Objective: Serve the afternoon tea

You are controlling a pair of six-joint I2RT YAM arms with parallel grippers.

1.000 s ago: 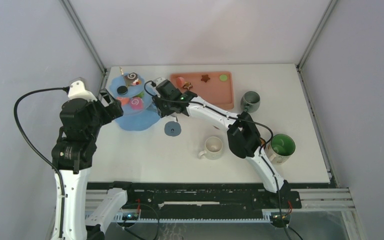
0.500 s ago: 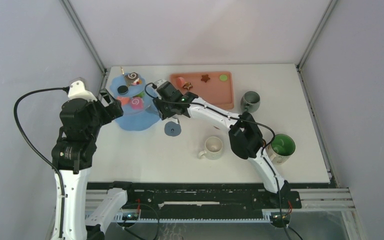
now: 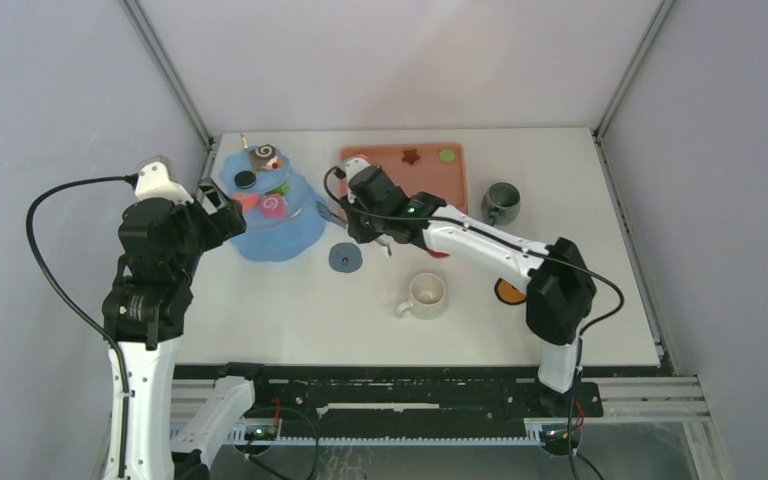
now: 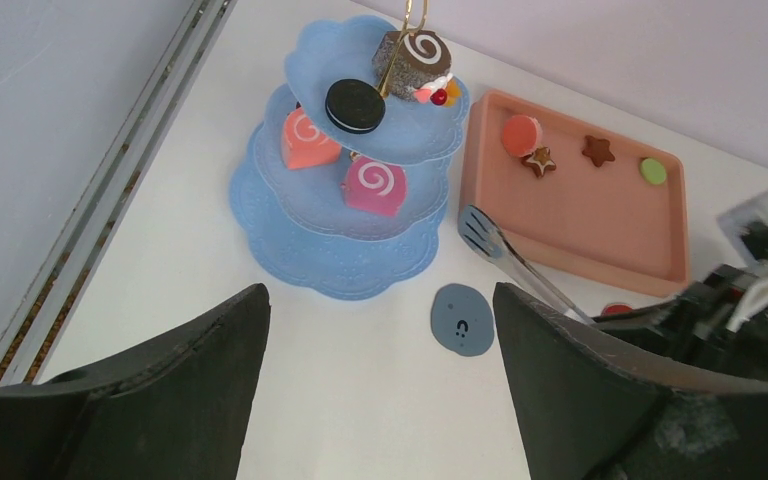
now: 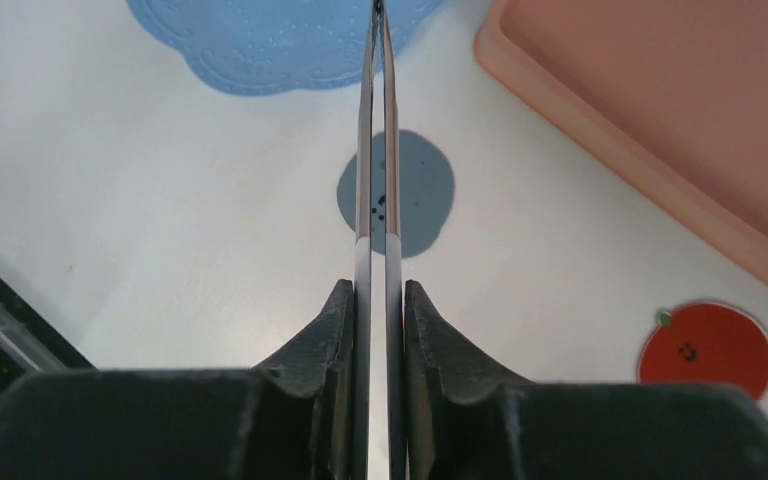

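1. Now, the blue tiered dessert tower (image 4: 290, 240) stands upright at the table's back left, just beside the salmon-pink tray (image 4: 580, 220).
2. Its top tier holds a chocolate swirl roll (image 4: 412, 55), a black sandwich cookie (image 4: 350, 105) and a small cherry-topped piece (image 4: 435, 95). The middle tier holds an orange swirl roll (image 4: 305, 140) and a pink swirl roll (image 4: 375, 185).
3. Along the tray's far side lie a red round pastry (image 4: 522, 133), an iced star (image 4: 538, 160), a brown star (image 4: 597, 150) and a green disc (image 4: 652, 170).
4. A blue-grey disc (image 4: 463, 320) lies on the table near the tower's foot, and a red-orange disc (image 5: 705, 345) lies just beside the tray's near edge.
5. The cream mug (image 3: 425, 295) sits mid-table, and the grey mug (image 3: 500, 203) sits beside the tray's right end.
6. The right gripper (image 5: 380, 288) is clamped on the thin metal tongs (image 4: 515, 268). Their blades are squeezed nearly together above the blue-grey disc, with the tips at the tower's bottom tier.
7. The left gripper (image 4: 378, 295) hovers near the tower with its fingers spread wide, holding nothing.
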